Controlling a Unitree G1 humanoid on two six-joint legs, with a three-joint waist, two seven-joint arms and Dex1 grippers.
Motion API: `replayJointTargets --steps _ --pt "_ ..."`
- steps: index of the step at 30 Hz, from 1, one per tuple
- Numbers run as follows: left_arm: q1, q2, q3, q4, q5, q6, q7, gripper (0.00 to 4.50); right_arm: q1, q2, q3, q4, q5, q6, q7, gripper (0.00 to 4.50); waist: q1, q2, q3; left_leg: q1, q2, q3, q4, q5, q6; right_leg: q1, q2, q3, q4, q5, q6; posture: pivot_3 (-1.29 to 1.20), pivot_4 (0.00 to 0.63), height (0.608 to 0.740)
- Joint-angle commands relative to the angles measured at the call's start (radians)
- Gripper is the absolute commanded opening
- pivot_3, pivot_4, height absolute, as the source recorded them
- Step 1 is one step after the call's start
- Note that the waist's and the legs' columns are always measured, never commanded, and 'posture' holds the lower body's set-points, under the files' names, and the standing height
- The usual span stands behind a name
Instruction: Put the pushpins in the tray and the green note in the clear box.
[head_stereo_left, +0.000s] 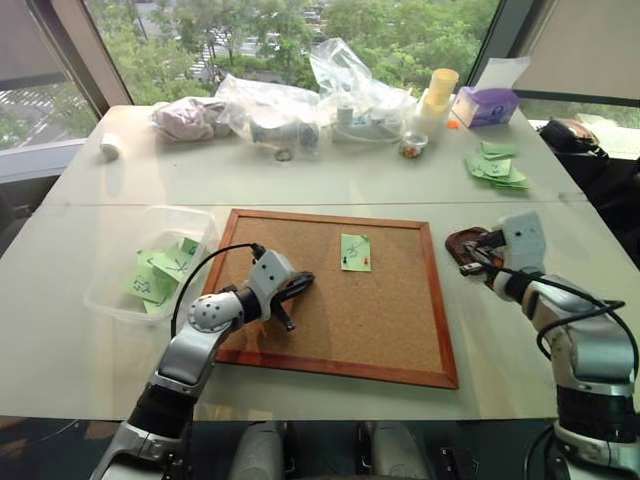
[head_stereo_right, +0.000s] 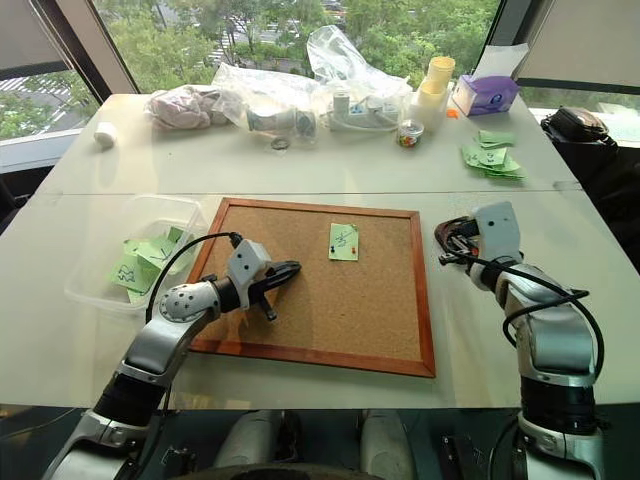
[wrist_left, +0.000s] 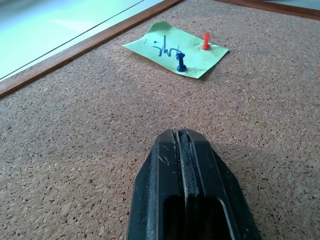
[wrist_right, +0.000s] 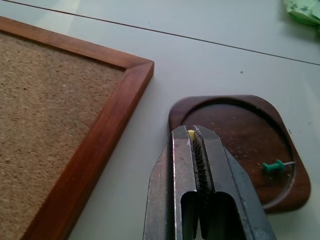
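Green note (wrist_left: 174, 46) pinned flat on cork board (head_stereo_left: 390, 310); left fingers (wrist_left: 185, 165) closed empty, right fingers (wrist_right: 197, 150) pinching a yellow pin.

Rough cork board (head_stereo_left: 370, 310) in glossy wood frame; tray (wrist_right: 235, 145) smooth brown, varnished wood.

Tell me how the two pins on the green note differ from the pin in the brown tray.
The two pins on the green note, one red and one dark blue, stand upright, stuck through the paper into the cork board. The green pin lies on its side, loose in the tray. The pins look alike in shape and size.
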Motion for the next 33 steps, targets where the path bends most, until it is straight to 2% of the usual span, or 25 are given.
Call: replayJointTargets --steps 1,12,13,16,21,29,33 --pt "0.041 0.020 -0.027 0.027 0.003 0.042 -0.030 0.00 -0.001 -0.006 -0.021 0.025 0.002 -0.052 -0.013 0.03 0.000 0.000 0.000 0.000 0.000 0.000 0.000 0.000 0.000 0.000 0.000 0.000 0.000 0.000 0.000 0.00 0.150 0.740" --pt "0.031 0.018 -0.019 0.030 0.007 0.045 -0.022 0.00 -0.047 -0.014 0.012 0.181 -0.003 -0.150 -0.017 0.03 0.002 0.000 0.000 0.000 0.000 0.000 0.000 0.001 -0.002 0.000 0.000 0.000 0.000 0.000 0.000 0.00 0.150 0.740" --pt "0.031 0.018 -0.018 0.030 0.008 0.044 -0.020 0.00 -0.048 -0.015 0.016 0.185 -0.004 -0.155 -0.016 0.56 0.002 0.000 0.000 0.000 0.000 0.000 0.000 0.001 -0.002 0.000 0.000 0.000 0.000 0.000 0.000 0.00 0.150 0.740" --pt "0.030 0.013 -0.006 0.026 0.000 0.055 -0.012 0.00 -0.057 -0.014 0.019 0.192 0.000 -0.161 -0.016 1.77 0.002 0.000 0.000 0.000 0.000 0.001 0.000 0.002 -0.004 0.000 0.000 0.000 0.000 0.000 0.000 0.00 0.150 0.740" --pt "0.031 -0.001 -0.008 0.022 -0.007 0.060 0.001 0.00 -0.076 -0.028 0.015 0.202 0.002 -0.167 -0.016 4.39 0.003 0.000 0.000 0.000 0.000 0.000 0.000 0.002 -0.004 0.000 0.000 0.001 0.000 0.000 0.000 0.00 0.150 0.740" --pt "0.030 -0.018 -0.013 0.027 -0.007 0.058 0.016 0.00 -0.089 -0.038 0.010 0.208 0.017 -0.163 -0.004 4.46 0.004 0.000 0.000 0.000 0.000 0.000 0.000 0.002 -0.004 0.000 -0.001 0.001 0.000 0.000 0.000 0.00 0.150 0.740" --pt "0.030 -0.019 -0.010 0.030 -0.009 0.058 0.017 0.00 -0.080 -0.021 0.028 0.099 0.103 -0.126 0.068 4.46 0.005 0.000 0.000 0.000 0.000 0.000 0.000 0.002 -0.004 0.000 -0.001 0.001 0.000 0.000 0.000 0.00 0.150 0.740"
